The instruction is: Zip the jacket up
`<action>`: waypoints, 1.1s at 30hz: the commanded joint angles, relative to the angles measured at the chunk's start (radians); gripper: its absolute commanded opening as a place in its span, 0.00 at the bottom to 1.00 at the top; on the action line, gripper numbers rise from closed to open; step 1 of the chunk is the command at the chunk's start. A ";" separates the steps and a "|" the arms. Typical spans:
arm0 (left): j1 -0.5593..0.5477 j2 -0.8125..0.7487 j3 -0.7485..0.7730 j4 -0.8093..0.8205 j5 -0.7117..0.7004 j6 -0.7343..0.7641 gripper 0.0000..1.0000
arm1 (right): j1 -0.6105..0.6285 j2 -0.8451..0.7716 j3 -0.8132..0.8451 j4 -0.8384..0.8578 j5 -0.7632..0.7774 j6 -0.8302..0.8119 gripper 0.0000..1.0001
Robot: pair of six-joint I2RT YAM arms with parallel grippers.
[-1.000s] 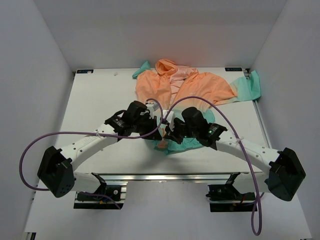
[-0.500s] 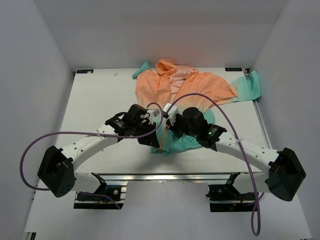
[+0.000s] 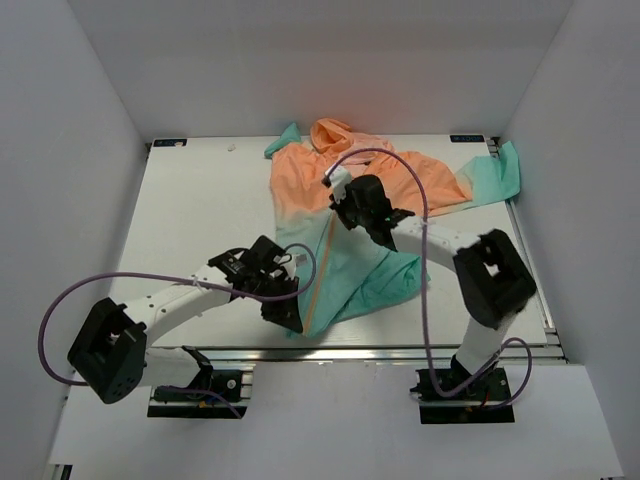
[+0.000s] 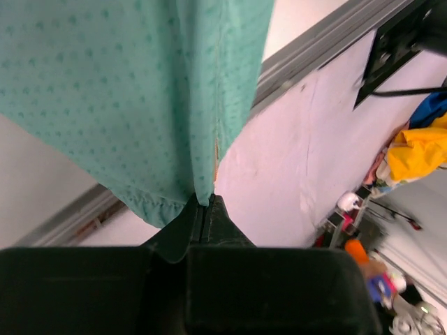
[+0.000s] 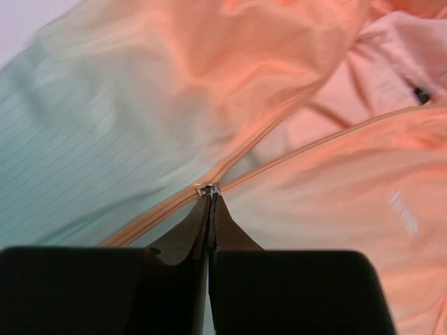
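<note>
Jacket (image 3: pixel 300 180) lies spread on the white table (image 3: pixel 200 200), right of the middle, with the hood at the far side and the teal hem (image 4: pixel 150 202) reaching the near edge. One second ago both grippers are crowded together over the teal part; now they are well apart. The left gripper (image 3: pixel 288 315) is at the near edge, its fingers pressed together on the hem at the bottom of the zipper (image 3: pixel 320 270), so the line is pulled straight. The right gripper (image 3: pixel 338 188) is now farther away, over the orange chest, pinched on the small metal slider (image 5: pixel 208 188). Behind the slider the two sides are joined in one seam; in front of it they are split toward the hood. I judge that the bigger part is closed and only the upper chest remains.
</note>
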 commanded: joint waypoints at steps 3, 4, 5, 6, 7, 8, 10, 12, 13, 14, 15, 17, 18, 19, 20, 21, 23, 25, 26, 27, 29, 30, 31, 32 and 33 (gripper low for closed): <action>-0.010 -0.056 -0.119 0.004 0.142 -0.071 0.00 | -0.153 0.301 0.387 0.122 0.089 -0.056 0.00; -0.008 -0.054 -0.129 0.008 0.143 -0.071 0.00 | -0.191 0.359 0.456 0.109 0.091 -0.053 0.00; -0.008 -0.050 -0.144 0.008 0.140 -0.072 0.00 | -0.207 0.412 0.536 0.086 0.089 -0.047 0.00; -0.010 -0.045 -0.150 0.008 0.137 -0.074 0.00 | -0.224 0.519 0.699 0.032 0.085 -0.042 0.00; -0.008 -0.042 -0.155 0.008 0.136 -0.074 0.00 | -0.247 0.573 0.772 0.024 0.095 -0.042 0.00; -0.010 -0.042 -0.161 0.008 0.134 -0.075 0.00 | -0.258 0.624 0.850 0.007 0.092 -0.045 0.00; -0.010 -0.045 -0.169 0.021 0.140 -0.088 0.00 | -0.285 0.791 1.111 -0.061 0.107 -0.051 0.00; -0.010 -0.042 -0.170 0.020 0.134 -0.094 0.00 | -0.307 0.909 1.280 -0.070 0.097 -0.044 0.00; -0.010 -0.042 -0.173 0.020 0.136 -0.100 0.00 | -0.311 0.930 1.293 -0.047 0.089 -0.044 0.00; -0.008 -0.042 -0.175 0.023 0.136 -0.106 0.00 | -0.315 0.942 1.288 -0.018 0.083 -0.039 0.00; -0.010 -0.045 -0.178 0.034 0.130 -0.121 0.00 | -0.321 0.939 1.270 0.015 0.074 -0.030 0.00; -0.010 -0.042 -0.164 0.035 0.120 -0.126 0.00 | -0.322 0.925 1.212 0.099 0.063 -0.015 0.00; -0.008 -0.054 -0.161 0.046 0.129 -0.138 0.00 | -0.325 0.930 1.218 0.107 0.061 -0.018 0.00; -0.010 -0.064 -0.172 0.055 0.136 -0.149 0.00 | -0.328 0.938 1.236 0.111 0.065 -0.019 0.00; -0.010 -0.077 -0.179 0.061 0.136 -0.158 0.00 | -0.333 0.951 1.300 0.108 0.066 -0.021 0.00; -0.010 -0.090 -0.187 0.049 0.113 -0.166 0.00 | -0.342 0.982 1.338 0.098 0.066 -0.015 0.00; -0.010 -0.113 -0.196 0.037 0.090 -0.164 0.00 | -0.350 0.974 1.327 0.105 0.037 0.007 0.00; -0.008 -0.120 -0.196 0.014 0.064 -0.160 0.00 | -0.350 0.907 1.240 0.185 0.009 0.019 0.50; -0.010 -0.120 -0.184 -0.014 0.042 -0.158 0.00 | -0.350 0.870 1.198 0.188 -0.012 0.043 0.89; -0.008 -0.116 -0.173 -0.032 0.022 -0.158 0.00 | -0.351 0.853 1.196 0.155 -0.021 0.056 0.89; -0.008 -0.097 -0.140 -0.063 -0.017 -0.151 0.48 | -0.350 0.809 1.178 0.121 -0.046 0.093 0.89; -0.008 -0.091 -0.123 -0.101 -0.044 -0.146 0.67 | -0.350 0.740 1.122 0.101 -0.049 0.111 0.89; -0.008 -0.087 -0.107 -0.113 -0.062 -0.141 0.82 | -0.350 0.697 1.082 0.093 -0.105 0.111 0.90; -0.010 -0.088 -0.060 -0.132 -0.112 -0.138 0.93 | -0.348 0.609 1.043 0.084 -0.094 0.119 0.89; -0.008 -0.091 -0.034 -0.167 -0.143 -0.137 0.98 | -0.350 0.567 0.979 0.064 -0.074 0.170 0.89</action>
